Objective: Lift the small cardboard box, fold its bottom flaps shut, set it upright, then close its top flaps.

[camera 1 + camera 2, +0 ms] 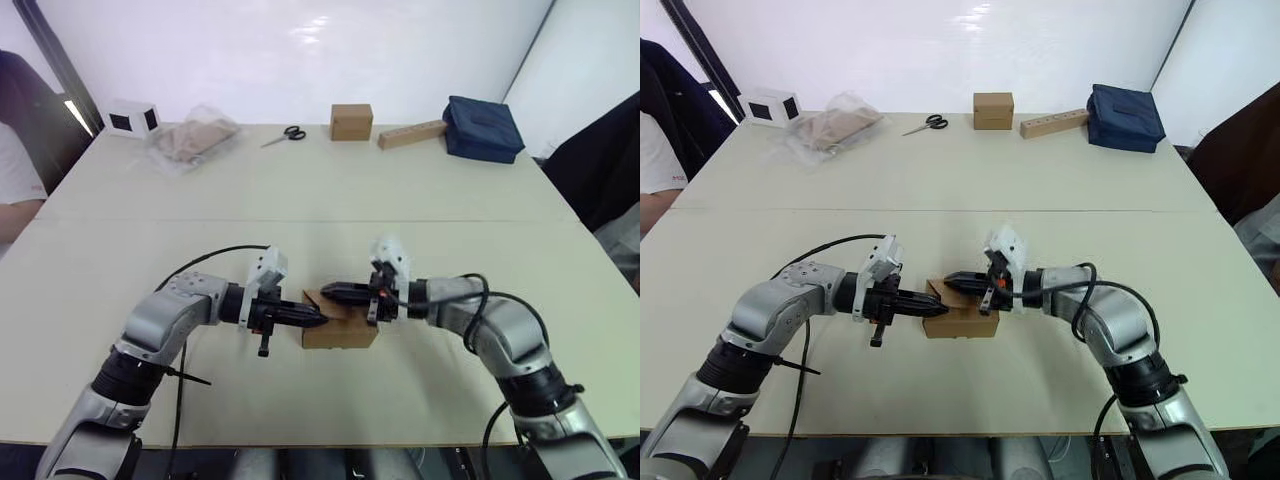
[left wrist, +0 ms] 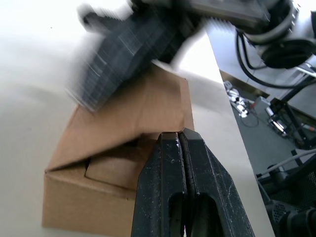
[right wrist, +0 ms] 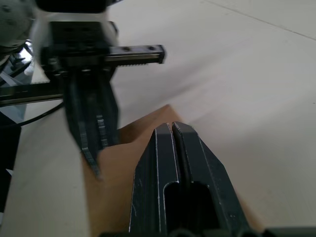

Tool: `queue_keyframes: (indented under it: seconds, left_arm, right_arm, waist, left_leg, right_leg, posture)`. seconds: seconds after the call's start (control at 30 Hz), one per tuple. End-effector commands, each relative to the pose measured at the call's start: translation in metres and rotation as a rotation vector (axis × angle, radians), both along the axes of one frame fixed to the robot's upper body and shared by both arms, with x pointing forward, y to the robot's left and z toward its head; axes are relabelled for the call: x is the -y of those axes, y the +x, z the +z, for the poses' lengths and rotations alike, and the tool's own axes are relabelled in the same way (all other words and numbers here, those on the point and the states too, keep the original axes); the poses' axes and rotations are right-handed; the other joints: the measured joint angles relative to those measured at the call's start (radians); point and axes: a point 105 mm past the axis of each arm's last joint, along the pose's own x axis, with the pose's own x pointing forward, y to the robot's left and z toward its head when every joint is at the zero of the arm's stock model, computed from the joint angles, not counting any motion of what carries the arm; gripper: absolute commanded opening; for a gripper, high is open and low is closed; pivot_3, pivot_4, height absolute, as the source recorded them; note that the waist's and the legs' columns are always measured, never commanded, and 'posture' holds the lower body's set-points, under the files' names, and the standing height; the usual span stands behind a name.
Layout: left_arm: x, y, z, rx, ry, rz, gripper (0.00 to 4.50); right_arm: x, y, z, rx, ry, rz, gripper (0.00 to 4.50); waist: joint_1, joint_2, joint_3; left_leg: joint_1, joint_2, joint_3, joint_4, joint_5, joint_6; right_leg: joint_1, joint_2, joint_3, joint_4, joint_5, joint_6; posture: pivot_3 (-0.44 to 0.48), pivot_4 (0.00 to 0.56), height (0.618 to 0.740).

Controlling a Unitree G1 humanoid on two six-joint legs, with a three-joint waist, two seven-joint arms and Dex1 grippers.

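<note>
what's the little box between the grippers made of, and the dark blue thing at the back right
The small cardboard box: matte brown cardboard, going by its creased fold lines and raw flap edges. The dark blue bag: probably soft fabric, since its surface sags and looks stitched.

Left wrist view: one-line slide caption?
Shut left hand presses a top flap of the small cardboard box down.

A lab or test room: a broad pale worktable (image 1: 300, 215) before plain white walls (image 1: 300, 50), with cables and equipment (image 2: 276, 113) beside it.
</note>
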Motion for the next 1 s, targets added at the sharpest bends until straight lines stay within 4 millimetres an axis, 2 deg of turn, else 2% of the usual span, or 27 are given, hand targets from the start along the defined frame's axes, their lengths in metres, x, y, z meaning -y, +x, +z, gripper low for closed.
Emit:
queue_keyframes:
  seconds: [0.03, 0.2, 0.33, 0.43, 0.5, 0.6, 0.77, 0.83, 0.9, 1.0]
  left_arm:
    - [0.002, -0.001, 0.0, 0.005, 0.002, 0.0, 0.02]
    - [-0.006, -0.009, 0.012, -0.004, -0.007, -0.021, 0.02]
    - [-0.04, -0.012, 0.028, 0.007, 0.036, -0.004, 0.02]
    - [-0.049, -0.006, 0.036, 0.004, 0.029, 0.018, 0.02]
    - [-0.045, 0.0, 0.038, 0.012, 0.01, 0.023, 0.02]
    - [-0.028, 0.017, 0.044, 0.041, -0.038, 0.039, 0.02]
    - [-0.012, 0.027, 0.05, 0.046, -0.084, 0.042, 0.02]
    - [0.0, 0.033, 0.052, 0.048, -0.109, 0.039, 0.02]
    - [0.016, 0.038, 0.039, 0.063, -0.083, 0.023, 0.02]
    - [0.026, 0.037, 0.02, 0.066, -0.05, 0.006, 0.02]
  right_arm:
    - [-0.002, -0.006, -0.004, -0.004, -0.011, 0.002, 0.0]
    - [-0.002, -0.007, -0.012, -0.007, -0.035, 0.002, 0.0]
    - [-0.001, -0.003, -0.015, 0.0, -0.042, -0.021, 0.0]
    - [0.0, -0.002, -0.012, 0.016, -0.04, -0.026, 0.0]
    - [0.002, -0.005, -0.011, 0.024, -0.046, -0.021, 0.0]
    - [0.005, -0.006, -0.01, 0.033, -0.051, -0.044, 0.0]
    - [0.006, -0.009, -0.01, 0.038, -0.054, -0.054, 0.0]
    - [0.006, -0.014, -0.009, 0.044, -0.058, -0.056, 0.0]
    - [0.006, -0.019, -0.008, 0.048, -0.056, -0.066, 0.0]
    - [0.007, -0.023, -0.004, 0.058, -0.051, -0.075, 0.0]
  waist:
    - [0.001, 0.0, 0.0]
    - [0.0, 0.0, 0.0]
    - [-0.005, 0.0, 0.0]
    - [0.0, 0.0, 0.0]
    - [0.004, 0.0, 0.0]
    - [0.005, 0.0, 0.0]
    - [-0.002, -0.001, 0.001]
    - [0.001, -0.001, 0.001]
    - [0.008, -0.001, 0.001]
    - [0.002, -0.001, 0.001]
  left_leg:
    - [0.002, 0.0, 0.0, 0.0, 0.0, 0.0]
    - [0.008, 0.001, -0.001, -0.001, 0.0, 0.0]
    - [0.009, 0.001, 0.0, -0.002, 0.0, 0.0]
    - [0.01, 0.002, 0.0, -0.003, 0.0, 0.0]
    - [0.012, 0.001, 0.0, -0.003, 0.0, 0.0]
    - [0.012, 0.0, 0.0, -0.002, 0.0, 0.0]
    - [0.011, 0.0, 0.001, -0.002, 0.0, 0.0]
    - [0.011, 0.0, 0.001, -0.003, 0.0, 0.0]
    - [0.01, 0.0, -0.001, -0.004, 0.0, 0.0]
    - [0.01, 0.0, 0.0, -0.004, 0.0, 0.0]
  right_leg:
    - [0.002, 0.0, 0.0, 0.0, 0.0, -0.001]
    - [0.007, 0.001, 0.0, 0.0, -0.001, -0.001]
    - [0.006, 0.001, 0.0, 0.0, -0.001, -0.001]
    - [0.006, 0.002, 0.0, 0.001, -0.001, -0.002]
    - [0.008, 0.001, 0.0, 0.0, -0.001, -0.002]
    - [0.01, -0.001, 0.0, 0.0, -0.001, -0.002]
    - [0.009, 0.0, 0.001, -0.001, -0.001, -0.001]
    - [0.008, 0.001, 0.0, -0.001, -0.001, -0.001]
    - [0.008, 0.002, -0.001, -0.001, -0.001, -0.001]
    - [0.008, 0.001, 0.0, -0.001, -0.001, -0.001]
  posture:
    - [0.0, 0.15, 0.74]
    - [0.0, 0.15, 0.74]
    - [0.0, 0.15, 0.74]
    - [0.0, 0.15, 0.74]
    - [0.0, 0.15, 0.74]
    - [0.0, 0.15, 0.74]
    - [0.0, 0.15, 0.74]
    - [0.0, 0.15, 0.74]
    - [0.0, 0.15, 0.74]
    - [0.0, 0.15, 0.74]
